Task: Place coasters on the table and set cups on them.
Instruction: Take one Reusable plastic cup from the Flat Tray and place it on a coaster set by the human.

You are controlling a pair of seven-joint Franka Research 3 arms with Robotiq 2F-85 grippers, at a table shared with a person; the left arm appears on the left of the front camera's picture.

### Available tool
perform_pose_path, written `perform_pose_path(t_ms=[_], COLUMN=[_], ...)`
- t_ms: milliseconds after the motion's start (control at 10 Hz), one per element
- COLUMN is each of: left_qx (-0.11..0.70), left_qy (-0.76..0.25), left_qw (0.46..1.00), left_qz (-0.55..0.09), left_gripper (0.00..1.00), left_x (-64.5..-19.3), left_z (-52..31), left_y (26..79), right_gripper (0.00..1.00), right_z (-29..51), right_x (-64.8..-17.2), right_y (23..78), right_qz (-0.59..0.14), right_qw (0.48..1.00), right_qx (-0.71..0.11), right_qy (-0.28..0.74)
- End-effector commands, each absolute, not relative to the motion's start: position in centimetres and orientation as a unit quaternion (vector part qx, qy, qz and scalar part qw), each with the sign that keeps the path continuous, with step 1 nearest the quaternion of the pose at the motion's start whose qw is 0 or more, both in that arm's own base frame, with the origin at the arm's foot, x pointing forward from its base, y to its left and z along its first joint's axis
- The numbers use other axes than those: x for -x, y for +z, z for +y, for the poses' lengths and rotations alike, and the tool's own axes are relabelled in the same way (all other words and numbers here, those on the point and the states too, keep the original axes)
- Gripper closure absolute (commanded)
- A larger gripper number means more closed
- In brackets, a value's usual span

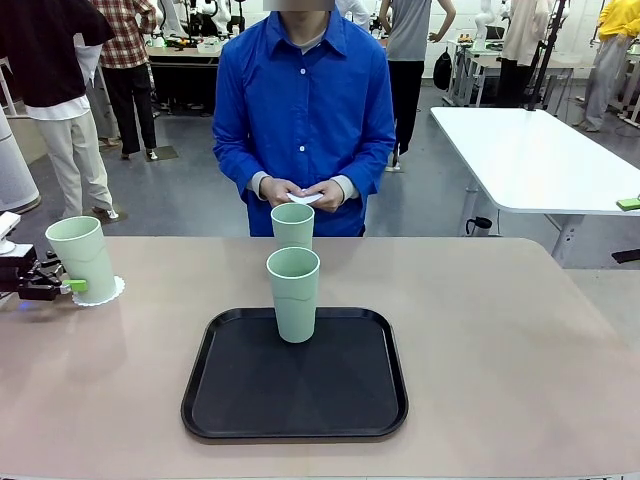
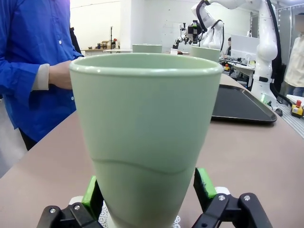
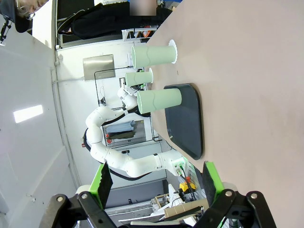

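One cup [image 1: 82, 255] stands on a coaster [image 1: 114, 292] near the left edge of the table [image 1: 500, 330], between the spread fingers of the left gripper [image 2: 148, 189]. A second cup [image 1: 294, 293] stands on the black tray [image 1: 300, 400], and a third cup [image 1: 293, 224] stands behind it. The jaws of the right gripper [image 3: 156, 183] are apart too.

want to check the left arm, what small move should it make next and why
Probably back the left gripper straight away from the cup: it stands upright on its coaster with the fingers open on either side, so it looks released.
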State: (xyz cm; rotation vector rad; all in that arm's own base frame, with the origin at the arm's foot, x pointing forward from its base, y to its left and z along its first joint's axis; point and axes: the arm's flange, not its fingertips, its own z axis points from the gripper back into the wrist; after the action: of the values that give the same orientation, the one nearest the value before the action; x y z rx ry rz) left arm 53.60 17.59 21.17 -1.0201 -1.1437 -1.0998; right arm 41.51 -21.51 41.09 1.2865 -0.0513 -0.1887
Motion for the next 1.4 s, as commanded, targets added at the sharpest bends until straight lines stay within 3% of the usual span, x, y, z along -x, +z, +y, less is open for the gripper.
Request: perform_pose_path(t_ms=[0,1300], left_qx=[0.46,0.45], left_qy=[-0.474,-0.468], left_qw=[0.582,0.586], left_qz=[-0.475,-0.485], left_gripper=[0.0,0.0], left_x=[-53.9,-54.2], left_z=[18.1,20.8], left_y=[21.5,22.9], right_gripper=[0.0,0.0], right_z=[-21.4,-21.4], right_x=[-41.4,-41.4], right_y=[41.1,41.1], right_qz=[-0.023,-0.023], right_qw=[0.793,0.793], right_qx=[-0.602,-0.602], right_qy=[-0.087,-0.087])
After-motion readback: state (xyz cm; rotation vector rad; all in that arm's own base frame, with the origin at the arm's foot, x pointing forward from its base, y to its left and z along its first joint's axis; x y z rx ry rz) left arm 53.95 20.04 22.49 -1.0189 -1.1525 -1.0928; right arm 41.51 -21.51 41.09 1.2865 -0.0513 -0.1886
